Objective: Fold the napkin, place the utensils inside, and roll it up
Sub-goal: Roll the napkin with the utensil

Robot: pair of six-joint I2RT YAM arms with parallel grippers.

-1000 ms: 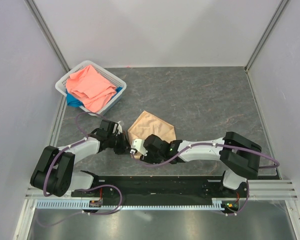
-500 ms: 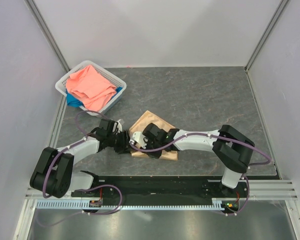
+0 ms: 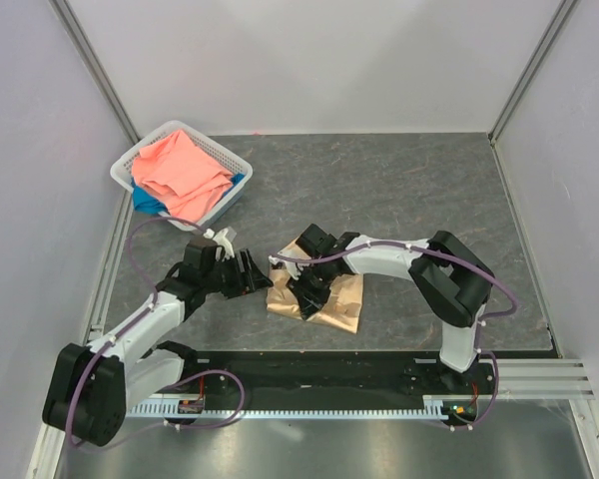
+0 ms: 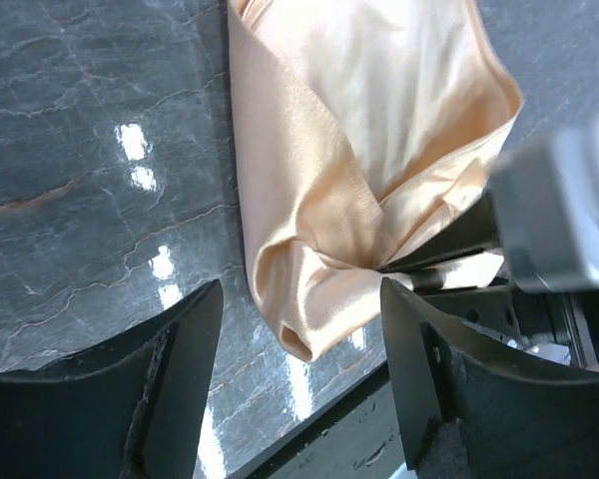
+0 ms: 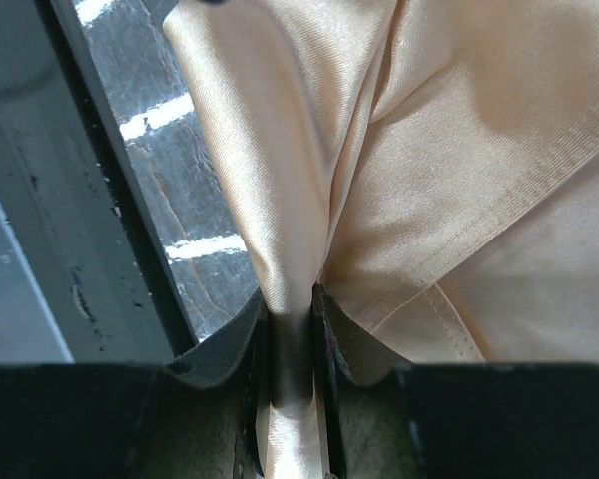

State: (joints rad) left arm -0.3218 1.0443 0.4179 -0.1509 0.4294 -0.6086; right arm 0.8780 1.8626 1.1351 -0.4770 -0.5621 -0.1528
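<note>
Napkin (image 3: pixel 344 302): near-centre of table (image 3: pixel 429 200), loosely doubled and creased, fold judged unfinished.
Right gripper (image 5: pixel 292 334): clamped on a raised pleat of the napkin.
Left gripper (image 3: pixel 255 274): jaws wide, empty, just left of the napkin.
Fork: not visible; insertion and rolling outstanding.

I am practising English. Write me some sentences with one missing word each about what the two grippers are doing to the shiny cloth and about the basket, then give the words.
1. The right gripper is ___ on a fold of the shiny peach-gold satin napkin.
2. The left gripper is ___ and holds nothing.
3. The white plastic basket, holding a coral-pink cloth and a blue cloth, stands on the ___ arm's side of the table.

Missing words: shut; open; left
</note>
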